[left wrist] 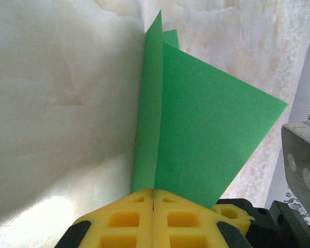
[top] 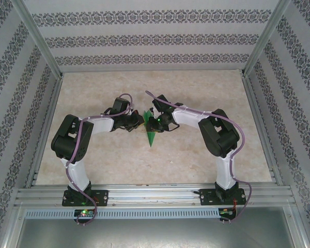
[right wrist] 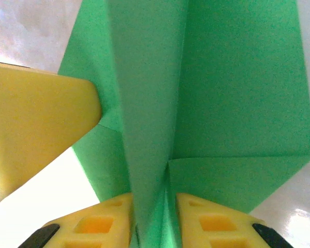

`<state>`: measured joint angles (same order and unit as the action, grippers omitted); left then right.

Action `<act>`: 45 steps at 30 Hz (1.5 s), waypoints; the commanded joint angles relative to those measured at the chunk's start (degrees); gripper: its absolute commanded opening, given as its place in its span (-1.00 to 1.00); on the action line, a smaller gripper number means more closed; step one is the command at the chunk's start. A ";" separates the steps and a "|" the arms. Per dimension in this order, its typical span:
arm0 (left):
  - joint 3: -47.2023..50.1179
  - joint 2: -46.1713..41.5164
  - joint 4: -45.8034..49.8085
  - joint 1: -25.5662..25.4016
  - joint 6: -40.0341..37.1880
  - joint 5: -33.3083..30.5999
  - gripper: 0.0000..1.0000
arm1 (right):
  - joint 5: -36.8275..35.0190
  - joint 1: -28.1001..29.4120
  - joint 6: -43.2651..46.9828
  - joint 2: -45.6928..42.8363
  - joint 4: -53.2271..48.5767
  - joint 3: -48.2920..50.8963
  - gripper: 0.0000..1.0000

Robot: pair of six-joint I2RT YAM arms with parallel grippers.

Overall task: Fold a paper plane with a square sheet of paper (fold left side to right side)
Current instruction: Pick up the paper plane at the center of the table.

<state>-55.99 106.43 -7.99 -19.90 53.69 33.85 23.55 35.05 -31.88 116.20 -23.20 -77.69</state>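
The plane (top: pixel 150 129) is being held at the bench (top: pixel 206 98) centre, its tip pointing to 6 o'clock. The left pincer (left wrist: pixel 153 195), at its 9 o'clock, is pinching it flat. The right pincer (right wrist: pixel 154 201), at 3 o'clock, is gripping its folded ridge narrowly.

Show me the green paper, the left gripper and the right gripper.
green paper (left wrist: pixel 212 129), left wrist view, on its broad flap.
left gripper (left wrist: pixel 153 192), left wrist view, where its yellow fingertips meet.
right gripper (right wrist: pixel 154 199), right wrist view, midway between its yellow fingertips.
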 commanded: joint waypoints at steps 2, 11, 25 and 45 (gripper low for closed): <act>0.74 0.13 -1.94 -0.80 0.89 -0.71 -0.97 | -1.87 0.64 -1.73 1.31 -1.02 -1.32 -0.50; 1.15 0.06 -2.38 -0.76 0.84 -1.06 -0.80 | -2.15 0.85 -2.82 2.34 -1.49 -1.34 -0.60; 1.74 -14.30 11.34 0.25 -10.36 -9.01 -0.18 | -3.73 1.03 -4.77 -0.25 -2.41 -1.75 -1.00; 17.49 -48.11 31.19 4.50 -26.23 -31.51 0.42 | -19.55 -1.03 0.58 -2.12 -19.97 -12.84 -1.00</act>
<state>-39.70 60.60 20.38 -16.45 29.28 5.69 7.88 35.00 -32.56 114.26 -38.39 -87.48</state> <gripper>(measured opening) 0.695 0.043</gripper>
